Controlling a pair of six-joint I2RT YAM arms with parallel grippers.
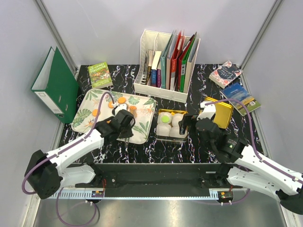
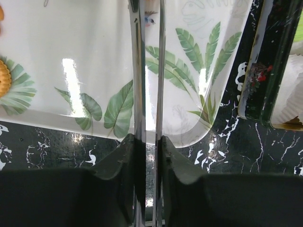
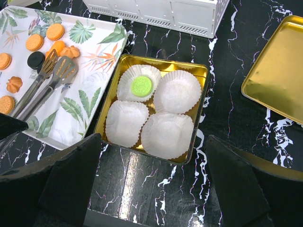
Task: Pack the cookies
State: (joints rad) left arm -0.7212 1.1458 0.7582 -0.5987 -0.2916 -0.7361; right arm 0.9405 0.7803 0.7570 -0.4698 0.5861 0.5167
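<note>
On the black marble table, your leaf-print tray held the orange cookies and a black cookie. Beside it sat the gold tin of paper cups (one held the green cookie). Your left gripper clamped metal tongs over the tray. Your right gripper gaped wide near the tin.

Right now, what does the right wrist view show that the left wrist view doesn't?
Only the right wrist: the whole green cookie in one of four paper cups, the tongs reaching beside the black cookie, and the gold lid. Only the left wrist: the left gripper clamped on the tongs' handles. Both: the leaf-print tray with orange cookies, the wall of the tin, the marble table.
</note>
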